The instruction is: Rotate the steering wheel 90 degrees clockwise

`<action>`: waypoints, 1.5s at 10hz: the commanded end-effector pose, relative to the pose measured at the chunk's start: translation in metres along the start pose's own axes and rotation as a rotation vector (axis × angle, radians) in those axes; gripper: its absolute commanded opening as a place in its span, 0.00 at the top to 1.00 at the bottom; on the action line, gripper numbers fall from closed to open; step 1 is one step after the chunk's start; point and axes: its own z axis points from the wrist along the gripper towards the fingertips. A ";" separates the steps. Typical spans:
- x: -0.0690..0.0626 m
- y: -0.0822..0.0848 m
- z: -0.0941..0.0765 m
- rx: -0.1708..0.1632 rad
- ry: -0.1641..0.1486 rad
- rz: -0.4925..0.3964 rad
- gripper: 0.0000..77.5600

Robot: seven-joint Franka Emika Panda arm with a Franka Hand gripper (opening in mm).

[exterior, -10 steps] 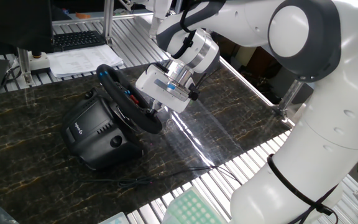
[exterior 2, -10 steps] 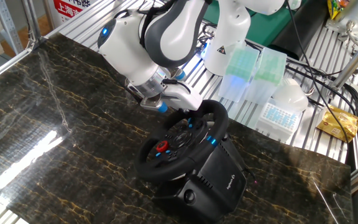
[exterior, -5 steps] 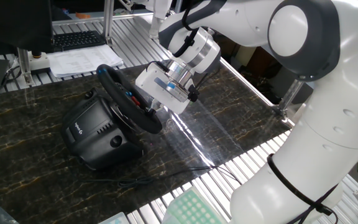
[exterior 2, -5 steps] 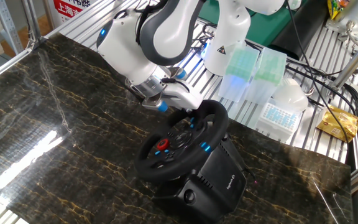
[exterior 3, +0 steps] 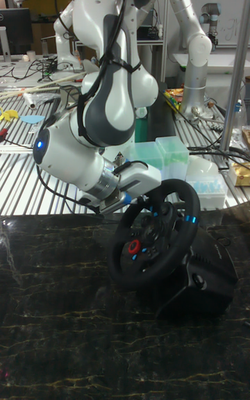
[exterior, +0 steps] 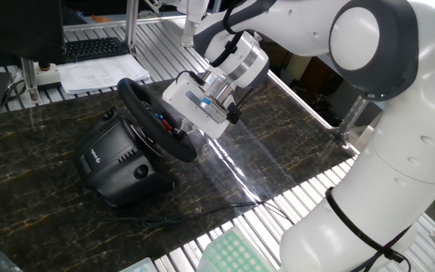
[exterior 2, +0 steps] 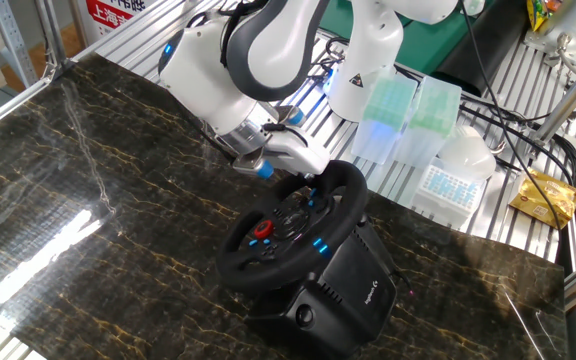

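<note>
1. Steering wheel (exterior 2: 286, 226) stands on the dark marbled table (exterior 2: 88, 210), tilted back on its bulky black housing (exterior 2: 353, 285), with the rim facing away from the housing toward open table.
2. My gripper (exterior 3: 142, 195) reaches in at the upper part of the rim, on the side toward my arm. I judge that this is the spot from which a push or pull along the rim would carry the wheel round clockwise.
3. My wrist is angled so the white hand body lies almost flat to the wheel's face, which keeps my arm clear of the hub with its red button (exterior 2: 261, 231) and blue lights.
4. My fingers (exterior 2: 311, 183) are mostly hidden behind the hand body and the rim. They seem to be at a spoke or the rim's inside, but I cannot tell whether they are clamped or apart.
5. Contact itself is hidden in all three views.
</note>
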 end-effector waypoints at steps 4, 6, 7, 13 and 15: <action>0.001 0.015 0.001 -0.091 -0.008 0.022 1.00; 0.000 0.018 -0.001 -0.098 -0.009 0.029 1.00; 0.000 0.020 -0.003 -0.115 -0.009 0.034 1.00; 0.000 0.027 -0.005 -0.195 -0.018 0.067 1.00; 0.000 0.029 -0.005 -0.213 -0.028 0.080 1.00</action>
